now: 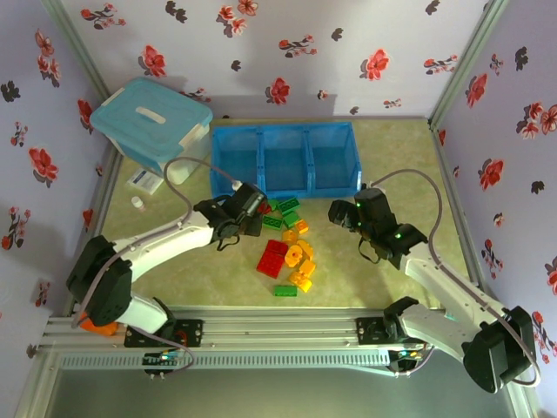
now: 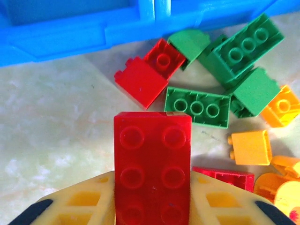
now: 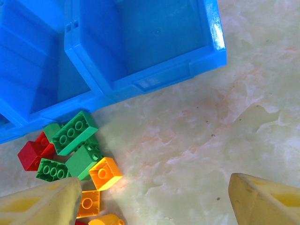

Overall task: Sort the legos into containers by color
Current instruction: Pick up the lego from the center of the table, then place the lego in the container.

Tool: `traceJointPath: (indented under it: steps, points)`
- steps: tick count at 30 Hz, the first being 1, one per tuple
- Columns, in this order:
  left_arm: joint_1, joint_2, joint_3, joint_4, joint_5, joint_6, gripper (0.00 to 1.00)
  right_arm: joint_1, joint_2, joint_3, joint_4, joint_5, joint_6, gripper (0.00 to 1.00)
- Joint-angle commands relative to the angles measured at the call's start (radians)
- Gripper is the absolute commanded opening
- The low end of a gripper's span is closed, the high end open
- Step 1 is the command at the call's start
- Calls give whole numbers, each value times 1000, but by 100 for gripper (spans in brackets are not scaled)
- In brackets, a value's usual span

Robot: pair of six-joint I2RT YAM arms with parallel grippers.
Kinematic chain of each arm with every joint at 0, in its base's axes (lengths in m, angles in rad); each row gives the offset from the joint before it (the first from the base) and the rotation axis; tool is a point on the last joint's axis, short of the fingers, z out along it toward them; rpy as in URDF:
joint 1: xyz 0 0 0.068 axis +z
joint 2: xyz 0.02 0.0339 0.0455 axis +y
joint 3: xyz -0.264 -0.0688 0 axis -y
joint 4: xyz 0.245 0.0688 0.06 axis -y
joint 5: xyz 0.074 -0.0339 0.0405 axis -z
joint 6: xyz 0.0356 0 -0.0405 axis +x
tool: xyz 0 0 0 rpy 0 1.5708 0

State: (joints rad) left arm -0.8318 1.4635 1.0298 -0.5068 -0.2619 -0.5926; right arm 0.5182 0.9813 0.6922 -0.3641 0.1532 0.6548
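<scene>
- Our left tool (image 2: 152,208) is closed on a red studded plastic brick (image 2: 152,168), which is clamped between its yellow fingers (image 2: 79,206). The brick hangs at the far end of the pile, just in front of the blue plastic tray of three joined compartments (image 1: 306,158). It is clear of the desk.
- Our right tool (image 3: 154,201) stands open with nothing between its jaws. It hovers over bare desk to the right of the pile, near the tray's right-hand front corner.
- We judge the task barely begun. From above, all three compartments look empty, so no colour has been given a compartment yet.
- What is left is the pile of red, green and yellow-orange plastic bricks (image 1: 291,252). It lies on the desk between the two arms, on the near side of the tray. The colours are mixed, and several pieces touch or lean on one another.
- The pale green-beige marbled desk (image 1: 392,157) is flat, with a slight sheen. An aluminium rail (image 1: 278,329) along its near edge carries the arm bases.
- Lilac wallpaper with red and dark flowers (image 1: 348,43) closes the space on three sides.
- A white tub with a light-blue lid (image 1: 152,122) stands in the far left corner, beside the tray. A small white card (image 1: 145,180) and a small white cap (image 1: 137,202) lie near it, well apart from the pile.
</scene>
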Motion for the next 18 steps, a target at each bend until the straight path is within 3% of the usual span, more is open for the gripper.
traceJointPath:
  steps: [1,11,18]
  points:
    - [28,-31,49,-45,-31,43,26,8,-24,-16,17,-10,-7,82]
    - [127,-34,126,-57,-11,85,26,14,-18,-37,13,-32,-6,82]
    - [260,29,179,-32,68,94,25,26,2,-39,24,-43,1,81]
